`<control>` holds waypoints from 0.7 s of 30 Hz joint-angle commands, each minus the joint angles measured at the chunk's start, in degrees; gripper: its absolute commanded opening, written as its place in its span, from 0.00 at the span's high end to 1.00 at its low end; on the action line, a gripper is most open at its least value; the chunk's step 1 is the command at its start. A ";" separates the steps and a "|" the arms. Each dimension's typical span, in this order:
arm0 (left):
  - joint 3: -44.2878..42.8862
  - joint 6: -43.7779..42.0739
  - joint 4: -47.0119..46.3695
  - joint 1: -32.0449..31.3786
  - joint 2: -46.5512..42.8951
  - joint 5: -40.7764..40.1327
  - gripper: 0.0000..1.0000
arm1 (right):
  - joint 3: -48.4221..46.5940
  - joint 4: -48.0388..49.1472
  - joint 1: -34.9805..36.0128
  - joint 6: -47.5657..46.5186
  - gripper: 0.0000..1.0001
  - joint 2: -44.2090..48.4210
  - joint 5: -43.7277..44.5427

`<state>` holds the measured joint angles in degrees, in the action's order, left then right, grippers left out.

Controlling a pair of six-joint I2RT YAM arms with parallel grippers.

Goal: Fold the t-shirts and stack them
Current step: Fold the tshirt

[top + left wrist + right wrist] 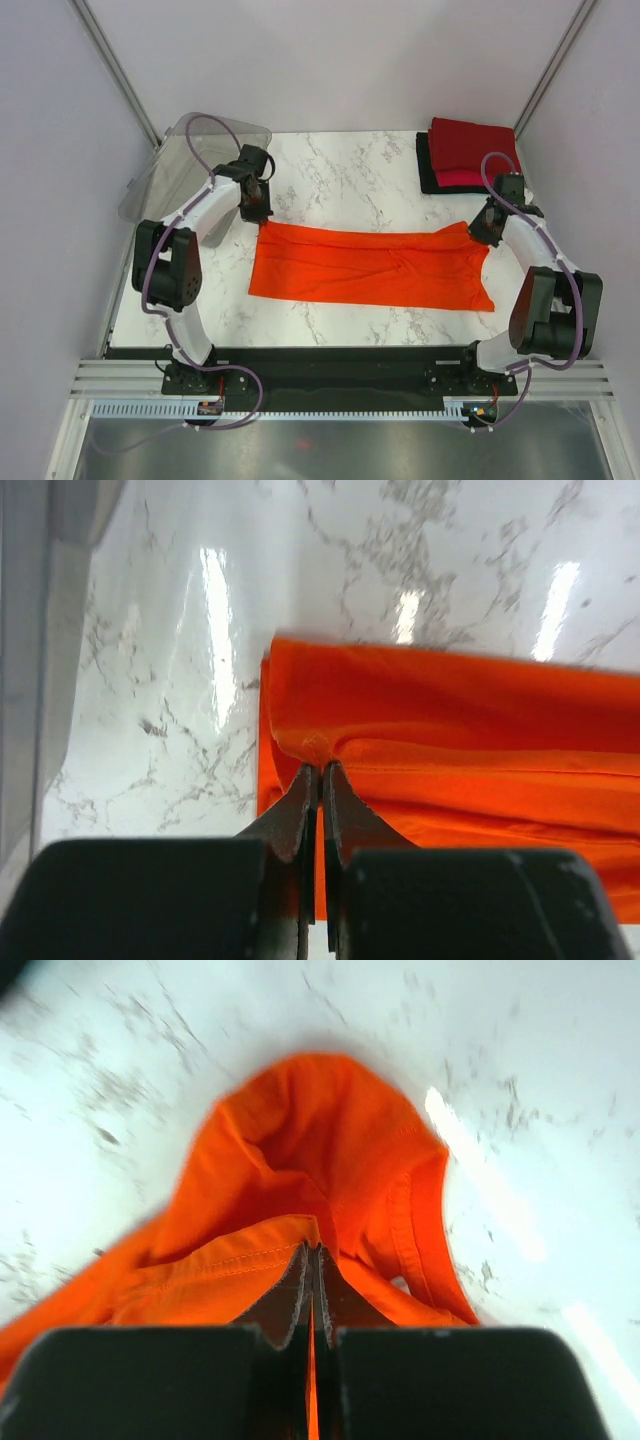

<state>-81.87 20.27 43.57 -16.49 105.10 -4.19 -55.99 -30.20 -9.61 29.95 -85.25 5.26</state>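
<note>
1. Table [340,165] of white marble pattern carries an orange t-shirt [370,268], flattened into a long band across its middle. The band runs from the left gripper to the right gripper.
2. The left gripper [320,775] is at the band's far left corner. Its fingers are pressed together on a small pucker of orange cloth, and the cloth there is raised a little off the table.
3. The right gripper [313,1252] is at the band's far right corner, fingers likewise clamped on orange cloth. In the right wrist view a stitched hem runs into the tips, and the cloth rises in a rumpled hump just beyond them.
4. Folded shirts are stacked in the far right corner of the table. A dark red t-shirt [470,145] lies on top and a pinkish-red t-shirt [462,178] shows along its near edge. A black t-shirt [428,172] sits underneath, showing along the left and near sides.
5. Bare marble separates the stack from the orange band.
6. A clear plastic bin [165,170] sits tilted at the far left corner, behind the left arm.
</note>
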 commanded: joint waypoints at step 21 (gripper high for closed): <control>-21.93 -3.93 -6.65 1.63 14.87 -4.78 0.98 | -17.13 28.78 0.20 -7.98 1.00 -13.00 -10.87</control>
<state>-100.73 17.10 39.99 -15.88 119.79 -6.44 -68.77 -8.97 -9.50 25.19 -98.08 -3.22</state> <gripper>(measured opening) 0.036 0.007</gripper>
